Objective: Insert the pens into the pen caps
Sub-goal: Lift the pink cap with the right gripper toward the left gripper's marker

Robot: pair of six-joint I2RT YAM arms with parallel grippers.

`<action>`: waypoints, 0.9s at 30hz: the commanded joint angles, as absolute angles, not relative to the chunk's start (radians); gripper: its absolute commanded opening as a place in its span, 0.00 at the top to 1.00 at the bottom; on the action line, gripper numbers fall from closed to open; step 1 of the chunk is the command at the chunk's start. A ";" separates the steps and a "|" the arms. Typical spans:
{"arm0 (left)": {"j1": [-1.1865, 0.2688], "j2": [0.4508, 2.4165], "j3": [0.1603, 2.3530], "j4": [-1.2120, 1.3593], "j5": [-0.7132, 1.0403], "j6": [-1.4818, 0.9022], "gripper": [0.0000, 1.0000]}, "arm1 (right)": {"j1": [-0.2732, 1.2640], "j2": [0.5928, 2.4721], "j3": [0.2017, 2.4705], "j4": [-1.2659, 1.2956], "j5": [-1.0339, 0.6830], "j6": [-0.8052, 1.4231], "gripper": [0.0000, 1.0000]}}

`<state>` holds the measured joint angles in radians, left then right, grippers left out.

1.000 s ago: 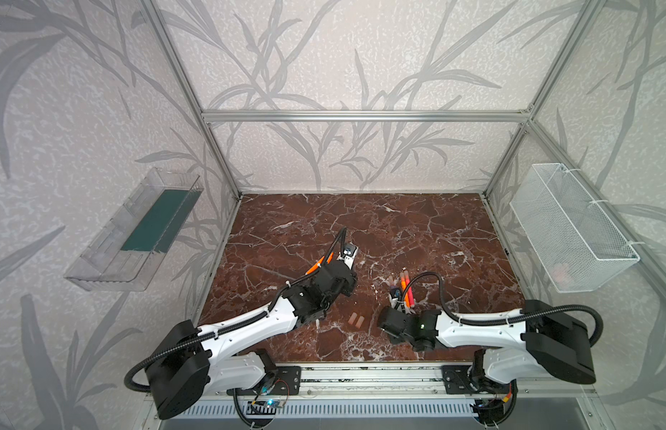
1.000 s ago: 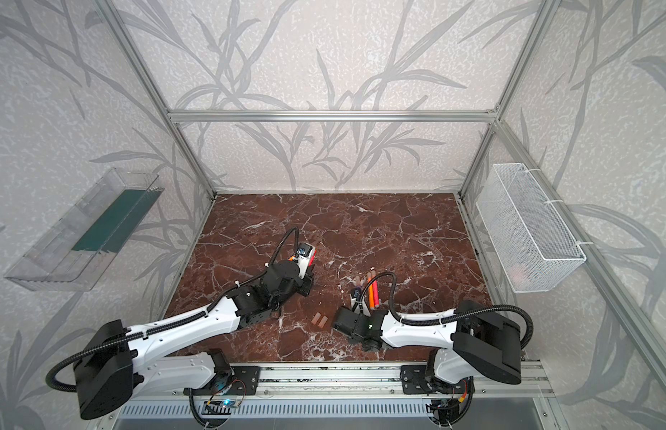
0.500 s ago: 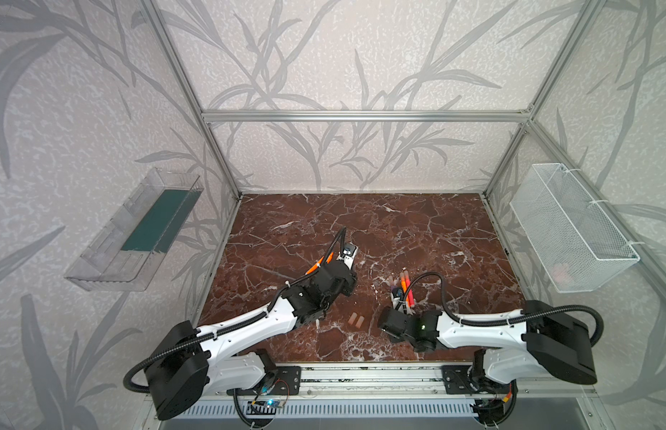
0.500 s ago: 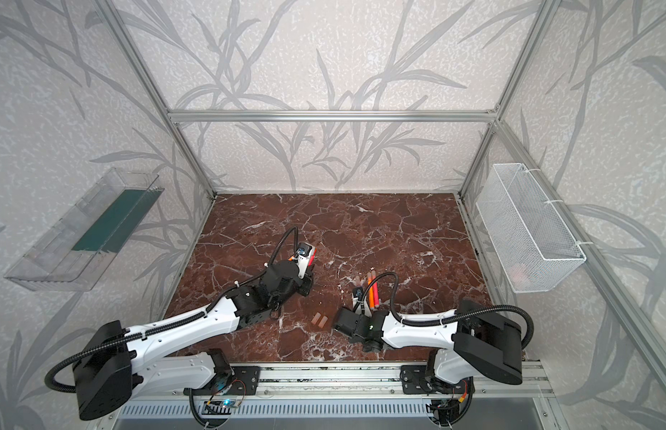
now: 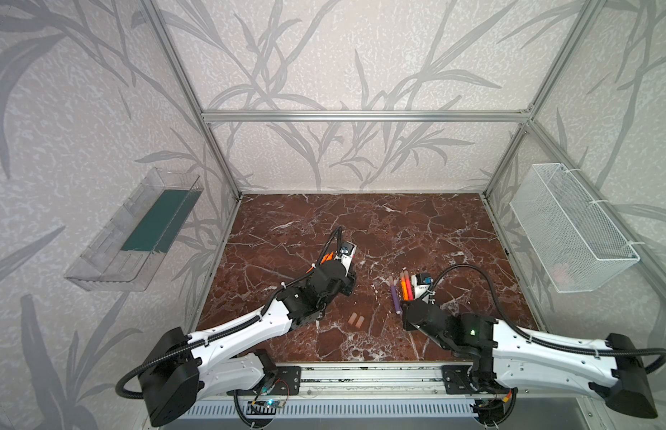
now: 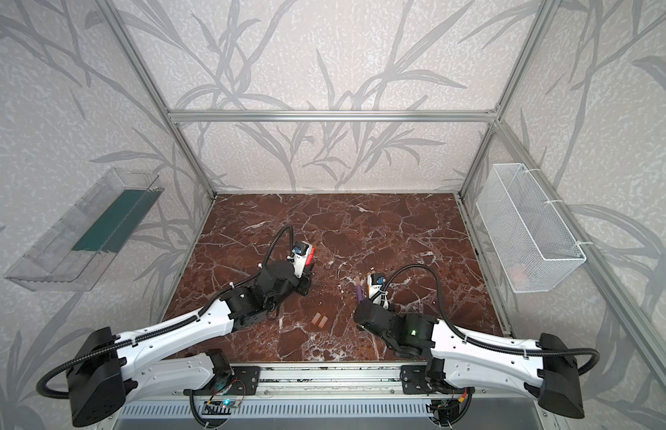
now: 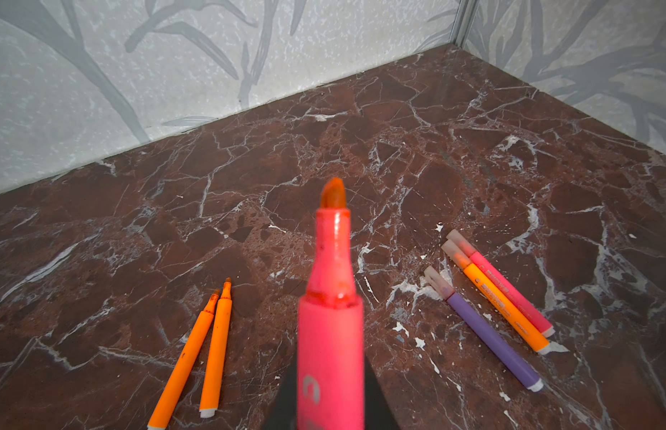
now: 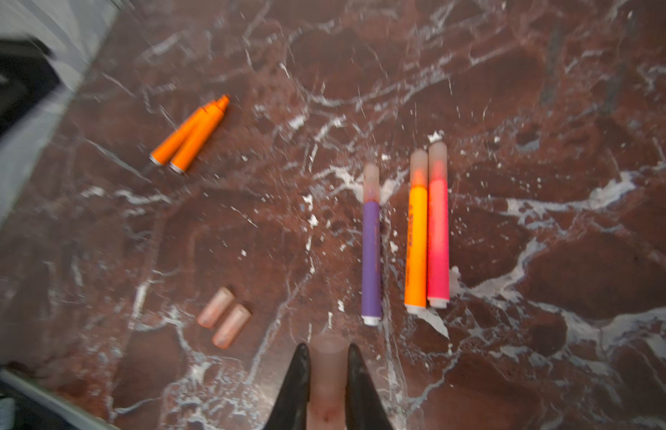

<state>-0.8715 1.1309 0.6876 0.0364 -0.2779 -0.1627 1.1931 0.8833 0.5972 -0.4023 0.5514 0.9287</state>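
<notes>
Left tool [image 7: 330, 407]: clamped tight on the barrel of a red-pink marker pen [image 7: 330, 335]. The pen juts forward from between the jaws, its orange-stained tip bare, and appears raised off the dark red marble counter [image 7: 473, 149]. Right tool [image 8: 327, 352]: closed on a short translucent pinkish-tan pen cap [image 8: 327, 372], with the black fingers [image 8: 296, 391] pressing it from both sides. Whether this cap is lifted off the counter cannot be told, as the right wrist view is motion-blurred. Lying on the counter: two uncapped orange pens [image 7: 184, 357], side by side and close together, tips pointing the same way, on the left arm's side. Two loose pinkish-tan caps [image 5: 355, 319] lie side by side, touching, between the two arms and toward the front edge. Three capped pens lie parallel just ahead of the right tool: a purple pen [image 8: 371, 257] set slightly apart, then an orange pen [image 8: 415, 242] and a second red-pink pen [image 8: 438, 238] touching along their length. Each of the three has a translucent cap on its far end and a white butt end toward the right wrist. The two tools are well apart.
</notes>
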 commanded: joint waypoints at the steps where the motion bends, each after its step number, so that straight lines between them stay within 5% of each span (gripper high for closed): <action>1: -0.874 1.085 0.717 0.023 -0.252 -0.215 1.00 | 1.195 0.794 0.651 -0.335 0.661 0.845 0.93; 5: -0.874 1.047 0.801 -0.160 -0.336 -0.462 1.00 | 1.189 0.682 0.569 -0.202 0.670 0.746 0.93; 9: -0.892 1.018 0.813 -0.179 -0.168 -0.578 1.00 | 1.131 0.601 0.488 -0.209 0.680 0.770 0.92; 15: -1.085 1.136 0.812 -0.115 -0.161 -0.470 1.00 | 1.031 0.544 0.426 -0.130 0.520 0.766 0.93; 27: -1.243 1.275 0.783 0.063 -0.081 -0.409 1.00 | 0.921 0.454 0.299 0.012 0.386 0.846 0.93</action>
<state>-1.2339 1.2751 0.8013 -0.0284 -0.1005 -0.4198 0.9482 0.4713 0.3187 -0.0460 0.4332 0.8013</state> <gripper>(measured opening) 0.165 0.153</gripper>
